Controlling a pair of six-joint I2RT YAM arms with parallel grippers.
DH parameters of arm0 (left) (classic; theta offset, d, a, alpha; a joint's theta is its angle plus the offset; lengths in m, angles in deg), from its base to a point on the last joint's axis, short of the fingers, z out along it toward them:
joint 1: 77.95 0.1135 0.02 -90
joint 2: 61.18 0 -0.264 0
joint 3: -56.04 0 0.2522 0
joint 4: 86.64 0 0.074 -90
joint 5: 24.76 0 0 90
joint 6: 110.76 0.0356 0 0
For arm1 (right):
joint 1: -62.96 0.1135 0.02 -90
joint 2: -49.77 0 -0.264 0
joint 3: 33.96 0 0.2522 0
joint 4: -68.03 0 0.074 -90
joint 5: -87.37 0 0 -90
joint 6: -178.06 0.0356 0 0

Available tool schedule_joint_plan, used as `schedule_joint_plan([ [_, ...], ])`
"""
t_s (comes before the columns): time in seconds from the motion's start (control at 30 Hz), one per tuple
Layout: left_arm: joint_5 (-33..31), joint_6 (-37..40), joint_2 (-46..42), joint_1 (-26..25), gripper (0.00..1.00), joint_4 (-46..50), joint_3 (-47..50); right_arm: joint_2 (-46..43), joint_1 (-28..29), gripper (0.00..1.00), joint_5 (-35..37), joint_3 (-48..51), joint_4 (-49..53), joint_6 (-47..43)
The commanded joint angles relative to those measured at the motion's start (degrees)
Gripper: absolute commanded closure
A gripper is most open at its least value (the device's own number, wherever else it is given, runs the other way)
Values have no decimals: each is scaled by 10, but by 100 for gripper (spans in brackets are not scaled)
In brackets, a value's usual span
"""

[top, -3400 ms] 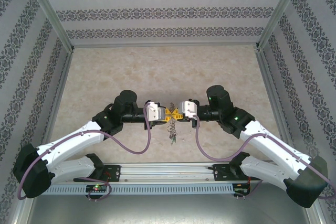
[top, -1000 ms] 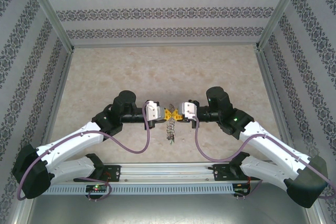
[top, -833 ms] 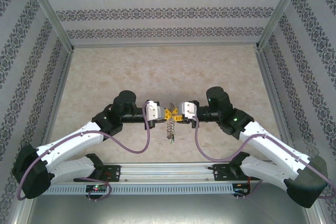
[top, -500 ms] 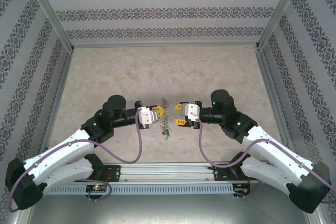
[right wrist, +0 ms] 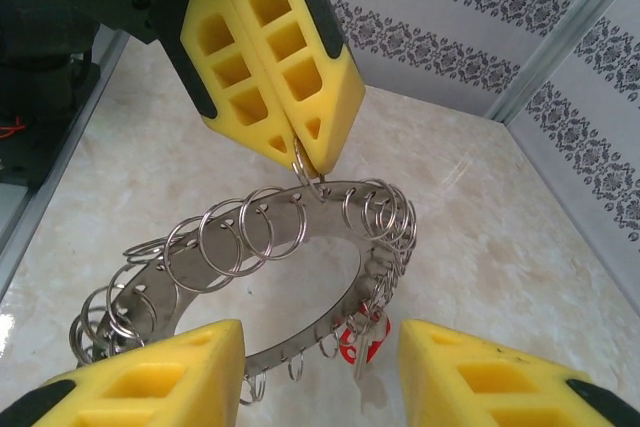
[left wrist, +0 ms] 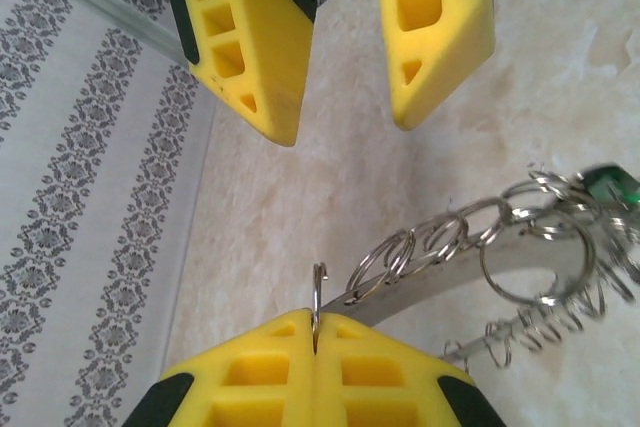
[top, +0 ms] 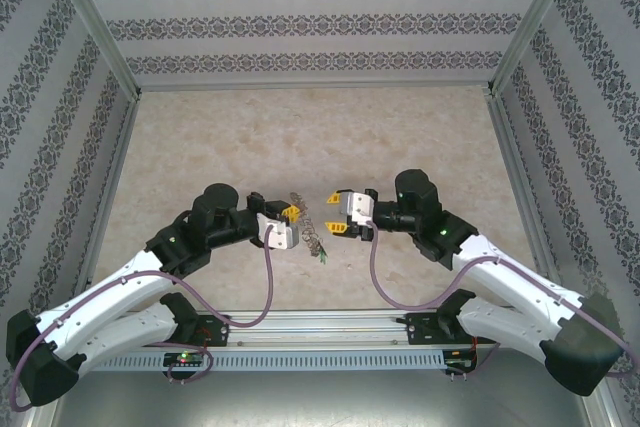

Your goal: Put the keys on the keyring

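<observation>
The keyring (right wrist: 330, 209) is a flat, silvery metal hoop with a wide round hole. Many small wire rings are threaded along its band, which gives the rim a bumpy, chain-like edge. In the right wrist view the red heads of the keys (right wrist: 362, 342) hang at the hoop's lower side, away from the left gripper (right wrist: 305, 147). In the left wrist view a green-headed key (left wrist: 610, 182) shows at the hoop's far end.

The left gripper's fingers (left wrist: 250, 377) are pressed together, and one of the small wire rings is pinched between their tips. The keyring (left wrist: 450, 277) hangs from that ring, so the whole hoop dangles just beyond the left gripper (left wrist: 315, 332). It hangs over the pale marbled table (top: 250, 137); its low edge does not touch the table.

The right gripper (left wrist: 345, 122) faces the left gripper from the far side of the hoop. Its fingers (right wrist: 150, 372) are spread apart and touch nothing. From its own camera the hoop lies in line with the gap between them.

A second ago both grippers met tip to tip over the keyring (top: 313, 237) and the right one was shut. Since then the right gripper (top: 337, 215) has opened but stayed about where it was. The left gripper (top: 285, 219) has swung aside, taking the hoop with it.
</observation>
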Motion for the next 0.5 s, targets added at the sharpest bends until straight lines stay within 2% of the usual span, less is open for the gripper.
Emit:
schedule_joint_plan([
  [0.0, -20, 31, -15, 3, 100, 22, -28, 9, -2, 56, -2, 14, -52, 23],
  [0.2, -39, 21, -22, 19, 100, 32, -30, 9, 8, 56, 20, 38, -89, 47],
  [0.27, -69, -13, -10, 34, 100, 24, -38, 16, 19, 54, 55, 51, -124, 79],
  [0.33, -76, -84, 13, 79, 100, 23, -63, 29, 31, 53, 93, 58, -155, 127],
  [0.43, -56, -217, 49, 167, 100, 32, -116, 57, 64, 53, 116, 61, -173, 144],
  [0.47, -57, -239, 58, 187, 100, 38, -131, 66, 73, 54, 120, 61, -176, 145],
])
